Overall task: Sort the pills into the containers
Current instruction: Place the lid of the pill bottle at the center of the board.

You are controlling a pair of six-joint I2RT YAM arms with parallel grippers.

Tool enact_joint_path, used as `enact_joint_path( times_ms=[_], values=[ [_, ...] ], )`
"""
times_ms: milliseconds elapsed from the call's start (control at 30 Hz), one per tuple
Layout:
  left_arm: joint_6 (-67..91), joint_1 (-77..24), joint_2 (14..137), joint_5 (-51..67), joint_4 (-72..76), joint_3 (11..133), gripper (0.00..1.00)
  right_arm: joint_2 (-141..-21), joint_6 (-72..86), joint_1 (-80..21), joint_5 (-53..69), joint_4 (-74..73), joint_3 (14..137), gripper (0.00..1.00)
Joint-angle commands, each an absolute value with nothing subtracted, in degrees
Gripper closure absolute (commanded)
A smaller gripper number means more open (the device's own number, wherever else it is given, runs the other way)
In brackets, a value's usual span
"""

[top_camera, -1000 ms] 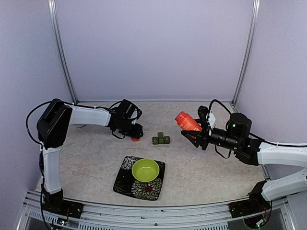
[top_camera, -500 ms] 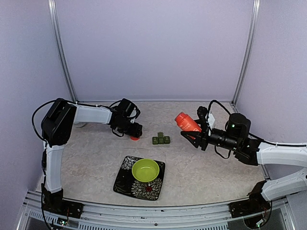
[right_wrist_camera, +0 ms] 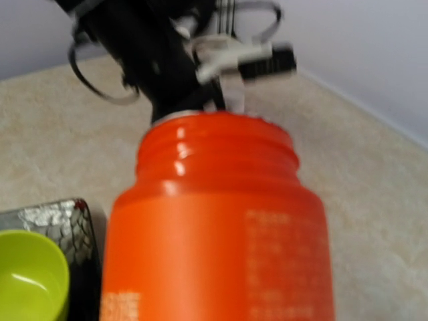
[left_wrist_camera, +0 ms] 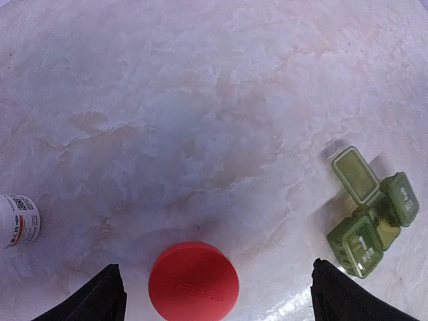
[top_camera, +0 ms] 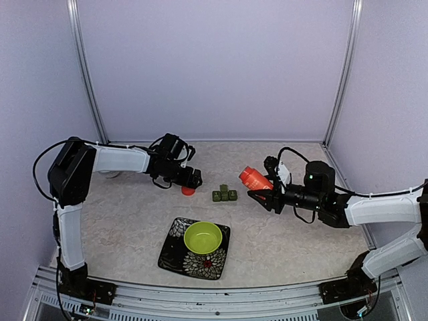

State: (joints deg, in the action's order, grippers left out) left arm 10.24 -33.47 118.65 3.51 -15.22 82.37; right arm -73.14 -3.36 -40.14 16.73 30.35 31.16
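Note:
The dark green pillbox [top_camera: 225, 194] sits mid-table; in the left wrist view the pillbox [left_wrist_camera: 371, 214] has one lid standing open. A red cap [top_camera: 188, 191] lies flat on the table to its left. My left gripper [top_camera: 191, 178] hovers over the red cap [left_wrist_camera: 194, 281], and the left gripper [left_wrist_camera: 219, 294] is open, its fingers wide on either side and apart from it. My right gripper [top_camera: 266, 195] is shut on an uncapped orange bottle [top_camera: 253, 178], tilted with its mouth toward the pillbox. The orange bottle [right_wrist_camera: 221, 234] fills the right wrist view and hides the fingers. No pills show.
A lime-green bowl [top_camera: 202, 237] rests on a dark patterned plate [top_camera: 175, 253] near the front; the bowl [right_wrist_camera: 30, 281] also shows beside the bottle. A white labelled bottle [left_wrist_camera: 19, 227] lies at the far left. Walls enclose the table on three sides.
My left gripper has opened and let go of the red cap, which now lies on the table. My right arm has carried the orange bottle left and lower, toward the pillbox.

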Motion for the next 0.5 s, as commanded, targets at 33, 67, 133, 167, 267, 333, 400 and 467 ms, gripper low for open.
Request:
enact_joint_path(
  times_ms=[33, 67, 133, 167, 267, 333, 400, 467],
  values=[
    [12.41, -34.74, 112.47, 5.64, -9.51, 78.77, 0.02, -77.38, -4.01, -38.73, 18.39, 32.25, 34.43, 0.99],
    [12.70, -35.04, 111.89, 5.66, -9.16, 78.31, 0.01, -78.22, -4.22, -38.59, 18.50, 31.87, 35.01, 0.99],
    [13.10, -35.37, 110.84, 5.63, -8.62, 77.53, 0.01, -79.82, -4.81, -38.43, 18.44, 30.56, 36.22, 1.00],
    [13.25, -35.62, 110.30, 5.50, -8.37, 77.11, 0.01, -80.66, -5.08, -38.33, 18.35, 29.89, 36.96, 1.00],
    [13.85, -36.28, 108.68, 5.03, -7.35, 75.88, 0.01, -83.26, -5.89, -38.11, 18.21, 28.13, 38.82, 1.00],
    [14.16, -36.70, 107.97, 4.58, -6.68, 74.95, 0.01, -84.55, -6.26, -38.04, 18.28, 27.11, 39.56, 1.00],
    [14.51, -37.05, 107.41, 4.03, -5.82, 73.98, 0.01, -85.50, -6.41, -37.97, 18.14, 26.76, 40.08, 1.00],
    [15.07, -37.16, 107.03, 3.98, -4.95, 72.63, 0.01, -86.62, -6.65, -37.89, 17.93, 26.32, 40.63, 1.00]
  ],
)
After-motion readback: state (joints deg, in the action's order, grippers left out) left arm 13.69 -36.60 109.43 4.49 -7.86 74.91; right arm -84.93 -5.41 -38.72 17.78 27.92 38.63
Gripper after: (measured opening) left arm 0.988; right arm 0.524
